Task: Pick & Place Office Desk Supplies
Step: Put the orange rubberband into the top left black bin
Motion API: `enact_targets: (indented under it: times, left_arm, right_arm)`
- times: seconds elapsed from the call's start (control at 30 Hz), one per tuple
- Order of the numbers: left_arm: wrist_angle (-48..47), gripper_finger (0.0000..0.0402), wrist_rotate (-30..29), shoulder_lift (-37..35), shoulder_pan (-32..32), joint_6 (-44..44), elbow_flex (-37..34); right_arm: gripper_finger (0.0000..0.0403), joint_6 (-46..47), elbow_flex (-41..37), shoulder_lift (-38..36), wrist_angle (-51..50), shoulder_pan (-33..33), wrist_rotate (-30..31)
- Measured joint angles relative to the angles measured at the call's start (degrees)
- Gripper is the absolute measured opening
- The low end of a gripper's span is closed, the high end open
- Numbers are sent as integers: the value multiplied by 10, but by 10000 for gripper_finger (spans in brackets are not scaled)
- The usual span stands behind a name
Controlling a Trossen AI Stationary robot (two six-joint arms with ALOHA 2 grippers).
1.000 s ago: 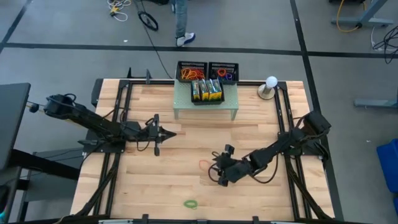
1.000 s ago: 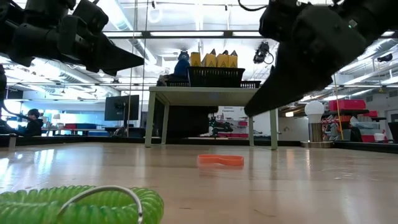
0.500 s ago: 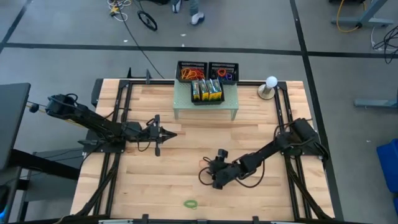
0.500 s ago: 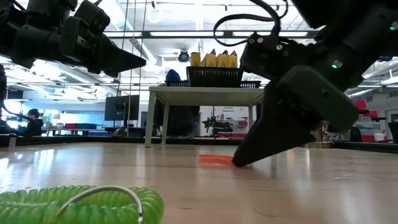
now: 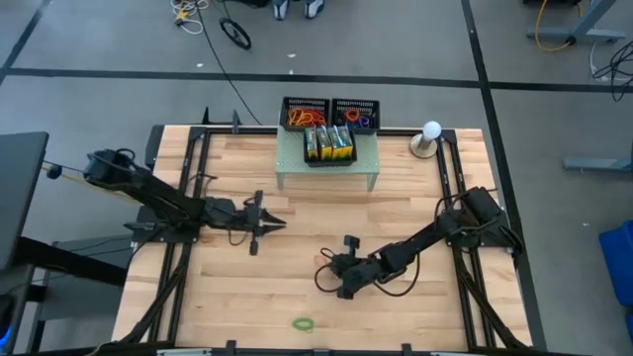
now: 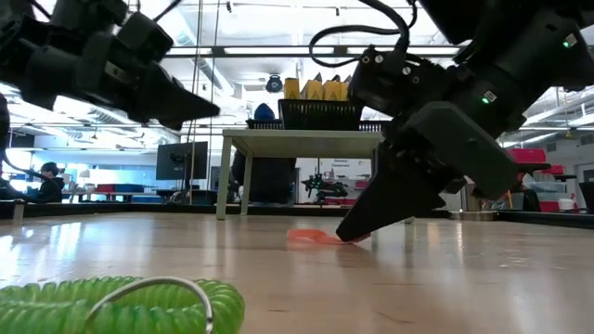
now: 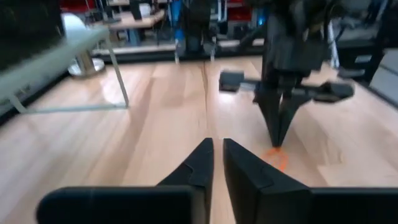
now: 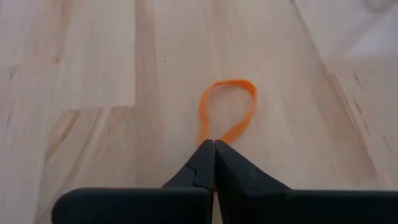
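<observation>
Since the earlier frame your right gripper (image 5: 326, 271) is dropping to the bench and pinching together on the orange rubber band (image 8: 227, 112), mid-bench toward the near edge; the band is bunching at the tips. Your left gripper (image 5: 281, 222) is edging inward and hovering left of centre, fingers (image 7: 202, 163) nearly together, clamped on nothing. A green coiled loop (image 5: 303, 323) is lying by the near edge. At the far edge, two black mesh trays (image 5: 305, 105) are holding bands; crayon boxes (image 5: 328, 142) are sitting on the pale green riser (image 5: 326, 170). A white lamp (image 5: 429, 136) is standing beside it.
</observation>
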Motion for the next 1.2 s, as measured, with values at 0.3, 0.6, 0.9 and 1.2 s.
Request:
enact_targets:
  times: [0.3,0.6,0.9,1.2]
  left_arm:
    - [0,142,6,199,-35,27,114]
    - [-8,249,51,360,-48,52,230]
    - [-97,260,8,390,-48,60,285]
    - [-166,73,7,377,-48,65,301]
  right_arm:
    - [4,-9,-1,-10,6,0,25]
    - [4,-2,-1,-10,36,14,97]
    - [4,-15,-1,-10,87,24,137]
    - [4,-22,-1,-11,107,26,151]
